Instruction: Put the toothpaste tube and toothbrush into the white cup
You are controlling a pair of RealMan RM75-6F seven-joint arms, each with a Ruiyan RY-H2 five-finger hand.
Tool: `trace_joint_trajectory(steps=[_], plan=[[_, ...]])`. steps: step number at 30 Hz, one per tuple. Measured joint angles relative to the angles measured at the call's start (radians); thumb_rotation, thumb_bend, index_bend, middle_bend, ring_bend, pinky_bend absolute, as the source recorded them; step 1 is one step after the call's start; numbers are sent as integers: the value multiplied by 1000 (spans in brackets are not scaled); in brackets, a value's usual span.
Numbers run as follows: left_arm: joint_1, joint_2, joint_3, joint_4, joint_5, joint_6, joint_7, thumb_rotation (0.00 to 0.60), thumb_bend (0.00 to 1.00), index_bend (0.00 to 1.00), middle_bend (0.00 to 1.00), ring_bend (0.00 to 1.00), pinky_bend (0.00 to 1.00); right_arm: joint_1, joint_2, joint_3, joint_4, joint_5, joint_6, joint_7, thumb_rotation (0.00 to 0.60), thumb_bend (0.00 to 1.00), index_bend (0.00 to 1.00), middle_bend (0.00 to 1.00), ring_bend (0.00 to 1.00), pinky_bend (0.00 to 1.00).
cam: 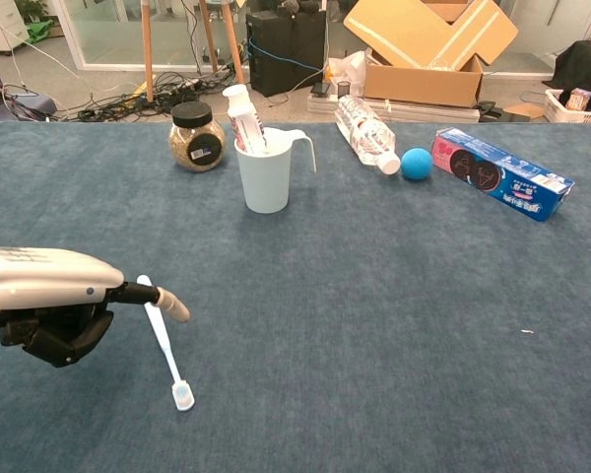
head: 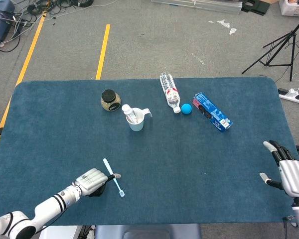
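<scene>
The white cup [head: 136, 123] [cam: 265, 175] stands upright at the back middle of the table with the toothpaste tube [head: 127, 110] [cam: 244, 113] standing in it. A pale blue toothbrush [head: 115, 180] [cam: 167, 355] lies flat near the front left, head toward the front edge. My left hand [head: 92, 179] [cam: 47, 299] sits just left of it, most fingers curled under. One outstretched finger [cam: 167, 304] lies across the handle; the brush stays on the cloth. My right hand [head: 290, 173] hovers above the table's right edge, fingers spread, holding nothing.
A dark-lidded jar [head: 110, 100] [cam: 196, 137] stands left of the cup. To its right lie a plastic bottle [head: 170, 91] [cam: 365, 131], a blue ball [head: 187, 108] [cam: 417, 163] and a blue-pink carton [head: 212, 112] [cam: 500, 184]. The blue tablecloth [head: 189, 164] ends close in front of the toothbrush.
</scene>
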Motion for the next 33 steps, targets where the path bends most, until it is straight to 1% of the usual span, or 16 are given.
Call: trace_joint_trajectory(steps=[2, 3, 4, 6, 7, 9, 10, 13, 19, 24, 29, 33], plan=[[7, -5, 1, 12, 17, 24, 8, 600, 738, 117, 681, 719, 825, 0, 0, 0, 0, 0, -1, -1, 600, 139, 161, 132, 178, 540], [13, -10, 1, 22, 30, 45, 14, 600, 683, 117, 574, 622, 745, 1, -1, 0, 0, -1, -1, -1, 600, 139, 161, 132, 178, 540], [19, -15, 2, 30, 42, 63, 18, 600, 649, 118, 502, 553, 686, 1, -1, -1, 0, -1, -1, -2, 600, 139, 161, 132, 178, 540], [33, -29, 4, 55, 74, 104, 24, 600, 528, 130, 268, 322, 490, 1, -2, -2, 1, -2, -2, -5, 600, 139, 161, 133, 178, 540], [39, -36, 4, 67, 88, 120, 25, 600, 493, 138, 211, 260, 435, 1, -3, -2, 1, -1, -3, -5, 600, 139, 161, 132, 178, 540], [48, -49, 6, 94, 118, 146, 25, 600, 392, 178, 85, 110, 287, 3, -4, -2, 2, 2, -6, -7, 600, 139, 161, 132, 178, 540], [51, -53, 7, 105, 130, 154, 23, 600, 354, 198, 53, 68, 235, 3, -5, -1, 3, 3, -7, -9, 600, 140, 161, 132, 178, 540], [56, -66, 10, 132, 172, 177, 12, 600, 296, 249, 7, 4, 134, 4, -6, 0, 4, 7, -9, -11, 600, 140, 161, 132, 178, 540], [65, -105, 16, 212, 263, 245, -22, 600, 294, 343, 0, 0, 67, 6, -7, 2, 6, 13, -12, -13, 600, 139, 161, 133, 178, 540], [68, -144, 21, 273, 315, 284, -40, 600, 290, 358, 0, 0, 11, 5, -6, 2, 6, 14, -11, -11, 600, 139, 161, 133, 178, 540], [66, -184, 29, 353, 362, 312, -64, 600, 281, 355, 0, 0, 1, 3, -4, 4, 7, 15, -6, -6, 600, 139, 161, 132, 178, 540], [64, -230, 37, 447, 405, 350, -87, 600, 281, 355, 0, 0, 1, 3, -4, 7, 8, 20, -6, -5, 600, 139, 161, 133, 178, 540]])
